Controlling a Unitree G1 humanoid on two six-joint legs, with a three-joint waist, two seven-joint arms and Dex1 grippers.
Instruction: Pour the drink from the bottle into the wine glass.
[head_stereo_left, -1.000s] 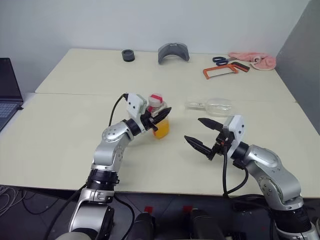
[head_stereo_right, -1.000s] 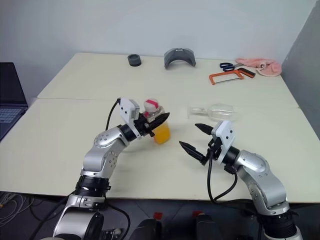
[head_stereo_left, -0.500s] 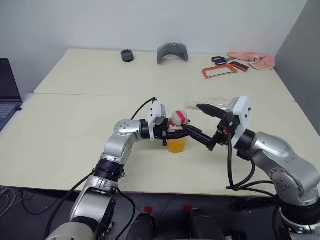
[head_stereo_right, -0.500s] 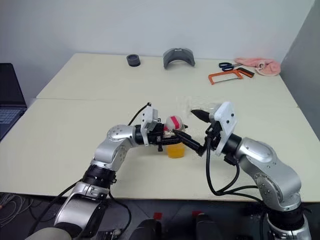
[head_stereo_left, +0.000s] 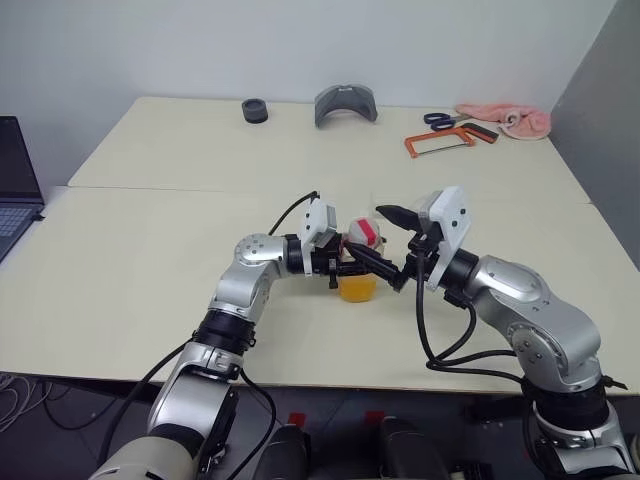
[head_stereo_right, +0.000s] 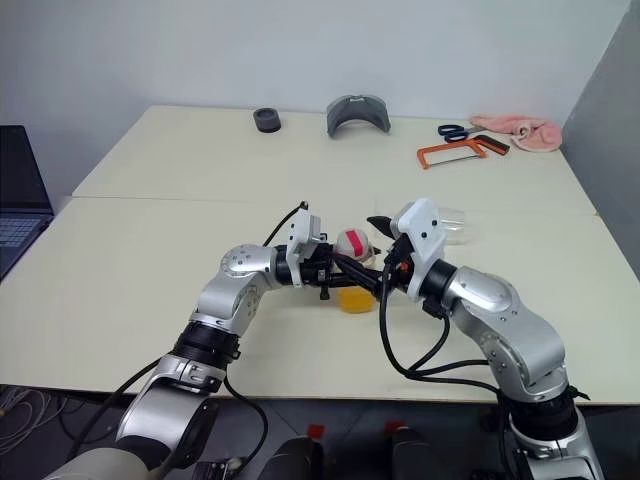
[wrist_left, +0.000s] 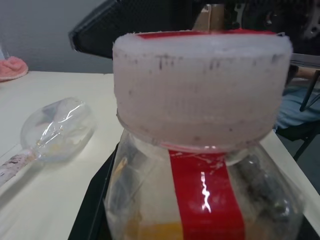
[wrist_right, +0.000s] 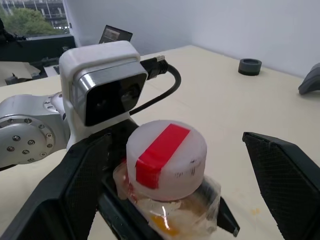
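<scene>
Left gripper gripped the bottle mid-table, drink low inside. Right gripper stood wide, one jaw either side of the cap. Wine glass lay on its side at two o'clock of the bottle. Advice: centre on the cap, close squarely, twist without tipping; stand the glass before pouring.

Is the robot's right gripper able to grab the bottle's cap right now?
Probably yes. The right gripper is open, one finger on each side of the cap, nothing between. The left gripper holds the bottle lower down.
</scene>
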